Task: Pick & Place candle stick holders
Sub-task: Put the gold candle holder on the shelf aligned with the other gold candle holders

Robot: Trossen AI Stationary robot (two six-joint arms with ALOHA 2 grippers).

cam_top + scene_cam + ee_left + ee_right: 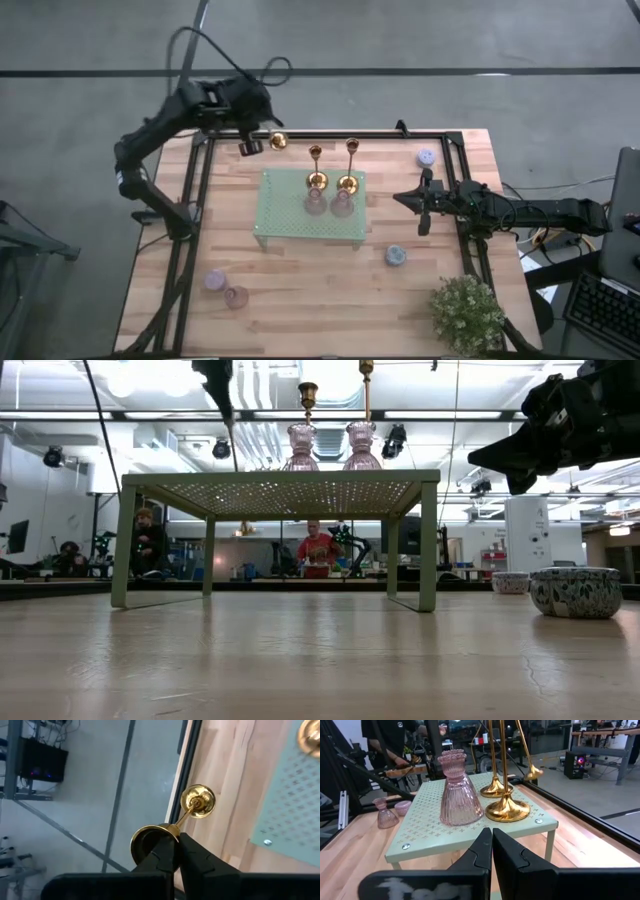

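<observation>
Left claw: the left claw (176,851) is pinched tight on the thin stem of one gold candle stick holder (172,826), up by its small cup. It holds it in the air over the far left edge of the surface (330,300), near the black frame (205,170).

Held holder: it hangs tilted, not upright. Its round base (198,801) points away from the claw.

Other two holders: two more gold candle stick holders (316,170) (349,168) stand upright side by side on the green rack (285,222). A pink glass piece (454,790) stands just in front of each one on the rack.

Right claw: the right claw (402,197) waits beside the right end of the rack. Its fingers are pressed together with nothing between them.

Other things: a small blue bowl (396,255), a lavender piece (426,157), two small pink pieces (226,290) and a plant (467,312) sit on the surface, away from the rack.

Done so far: it looks like two holders are already placed on the rack.

Left to do: I think the third holder must be turned upright and set down on the rack, next to the other two. Then the left claw can let go.
</observation>
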